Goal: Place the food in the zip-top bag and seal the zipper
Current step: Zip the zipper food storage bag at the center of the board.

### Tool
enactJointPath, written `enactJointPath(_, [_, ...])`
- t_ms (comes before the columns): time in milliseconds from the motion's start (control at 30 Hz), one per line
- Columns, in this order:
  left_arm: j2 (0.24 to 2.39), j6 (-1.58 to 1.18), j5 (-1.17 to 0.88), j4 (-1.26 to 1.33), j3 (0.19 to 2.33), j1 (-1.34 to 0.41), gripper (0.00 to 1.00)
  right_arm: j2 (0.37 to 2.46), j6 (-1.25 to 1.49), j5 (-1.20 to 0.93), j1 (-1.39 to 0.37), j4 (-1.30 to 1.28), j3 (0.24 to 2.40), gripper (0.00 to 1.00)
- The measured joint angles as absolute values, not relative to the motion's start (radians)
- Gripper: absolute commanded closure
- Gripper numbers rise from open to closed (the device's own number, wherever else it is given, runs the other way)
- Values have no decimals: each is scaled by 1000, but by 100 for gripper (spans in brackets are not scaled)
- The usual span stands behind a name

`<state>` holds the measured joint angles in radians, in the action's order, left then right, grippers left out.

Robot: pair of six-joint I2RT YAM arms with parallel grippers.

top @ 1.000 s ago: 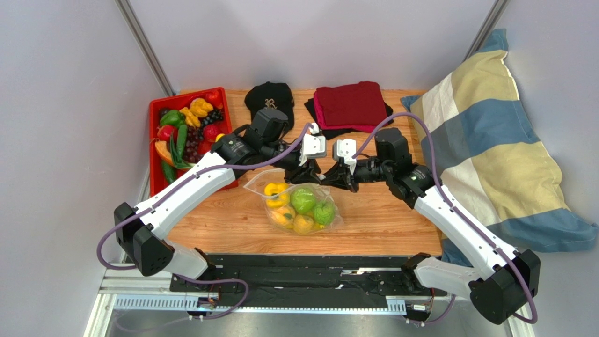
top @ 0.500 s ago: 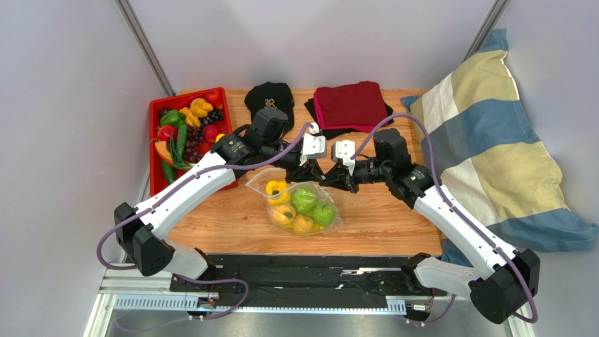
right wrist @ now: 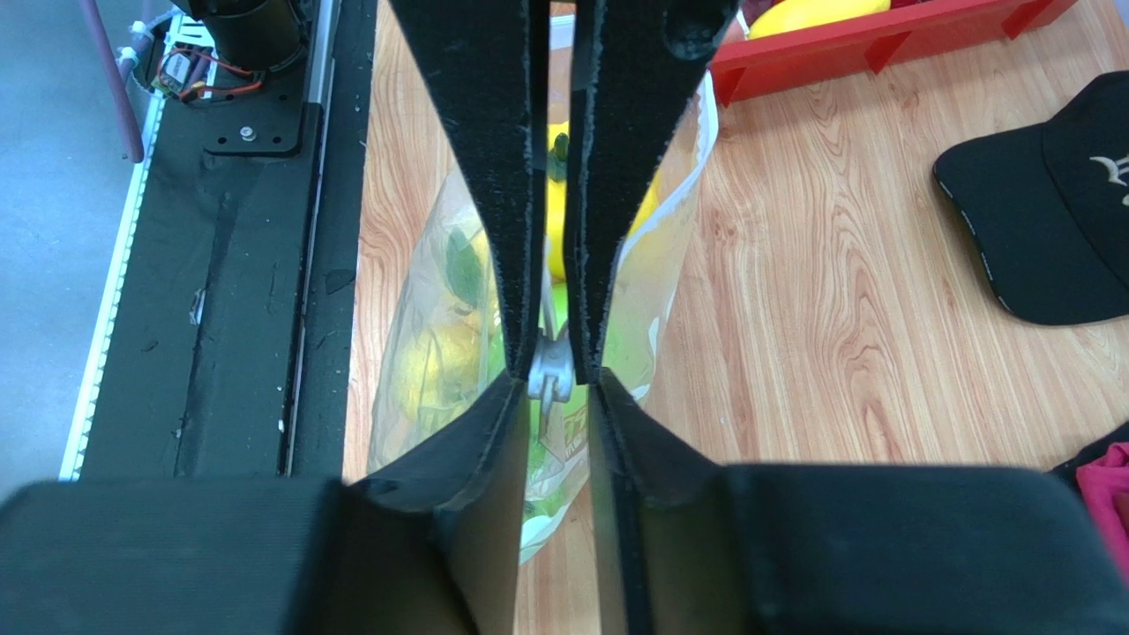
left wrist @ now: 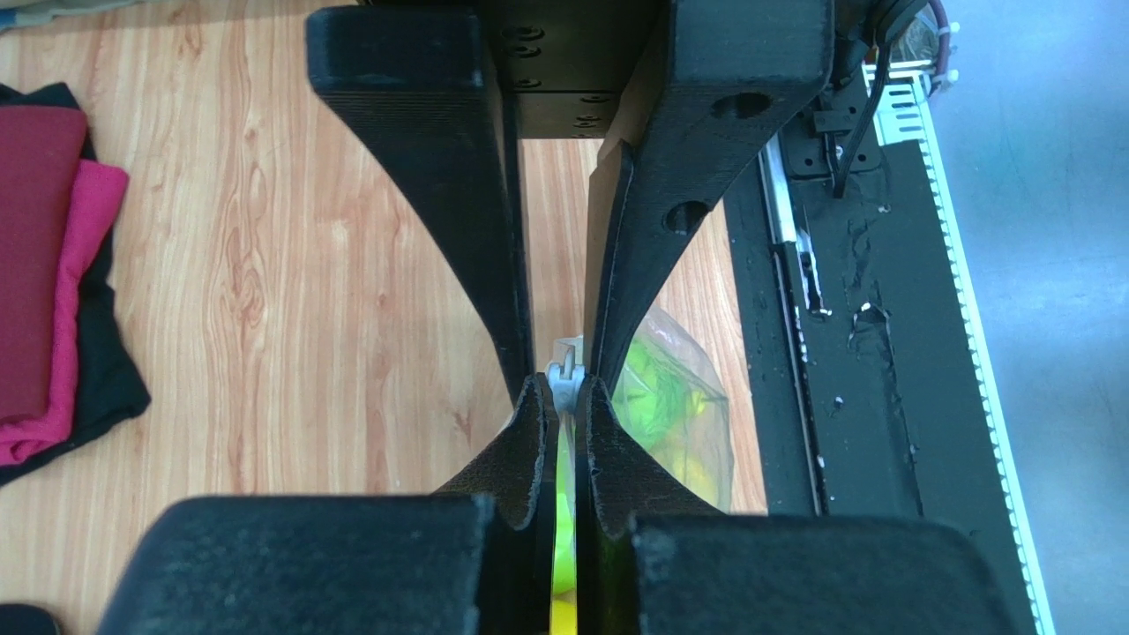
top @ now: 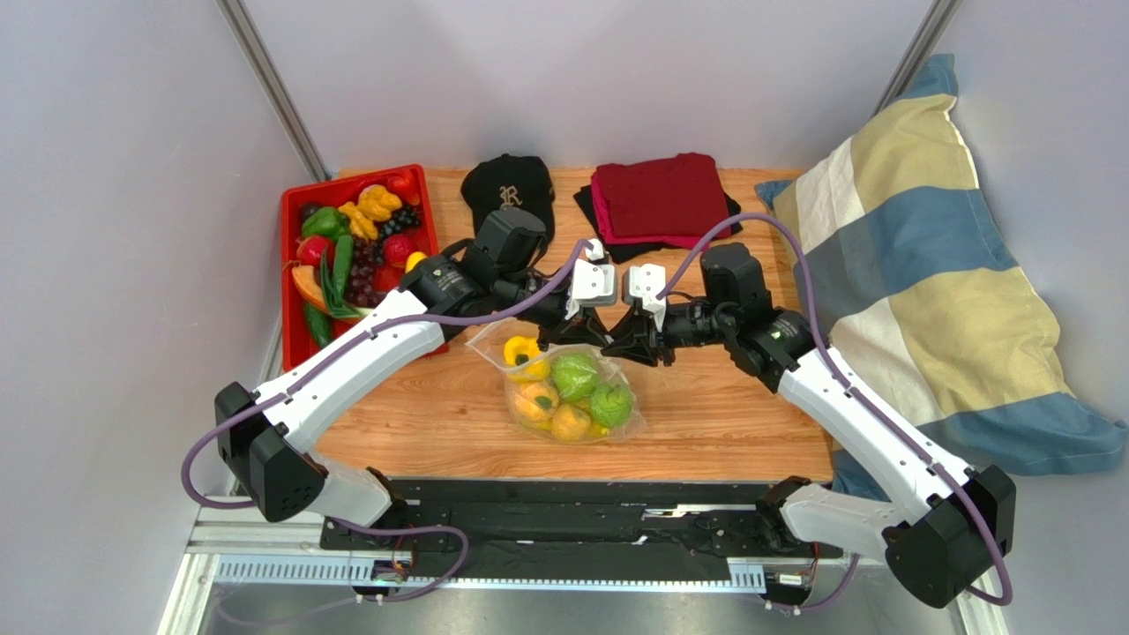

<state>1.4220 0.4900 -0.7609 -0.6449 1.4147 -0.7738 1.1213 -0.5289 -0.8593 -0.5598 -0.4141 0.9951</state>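
The clear zip-top bag [top: 530, 347] lies on the wooden table, holding green limes [top: 574, 376] and yellow pieces [top: 524, 353]. My left gripper [top: 590, 331] and right gripper [top: 626, 341] meet tip to tip at the right end of the bag's top edge. In the left wrist view my left gripper [left wrist: 565, 390] is shut on the zipper's small white slider tab [left wrist: 566, 381], with the bag [left wrist: 676, 397] behind. In the right wrist view my right gripper [right wrist: 554, 377] is opening around the same grey-white tab [right wrist: 549, 381] above the bag [right wrist: 437, 304].
A red tray [top: 286, 265] with more toy fruit stands at the back left, also in the right wrist view [right wrist: 901, 53]. A black cap [top: 508, 185] and folded red cloths [top: 659, 196] lie at the back. A striped pillow [top: 914, 265] lies to the right.
My right gripper has begun to open beside the left gripper. The bag's top edge has shifted slightly with them.
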Motion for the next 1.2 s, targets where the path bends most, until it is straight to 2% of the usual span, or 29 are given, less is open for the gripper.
enactJointPath(133, [1421, 484, -757, -648, 1415, -775, 100, 1128, -528, -844, -560, -416, 995, 67])
enactJointPath(267, [1421, 477, -752, -648, 1415, -775, 100, 1130, -529, -836, -560, -418, 995, 70])
enactJointPath(433, [1421, 476, -744, -648, 1415, -775, 100, 1137, -532, -831, -560, -424, 995, 97])
enactJointPath(467, [1421, 476, -739, -648, 1415, -774, 100, 1137, -532, -831, -560, -427, 995, 100])
enactJointPath(1200, [1400, 563, -690, -713, 1353, -677, 100, 1087, -543, -812, -532, -427, 946, 100])
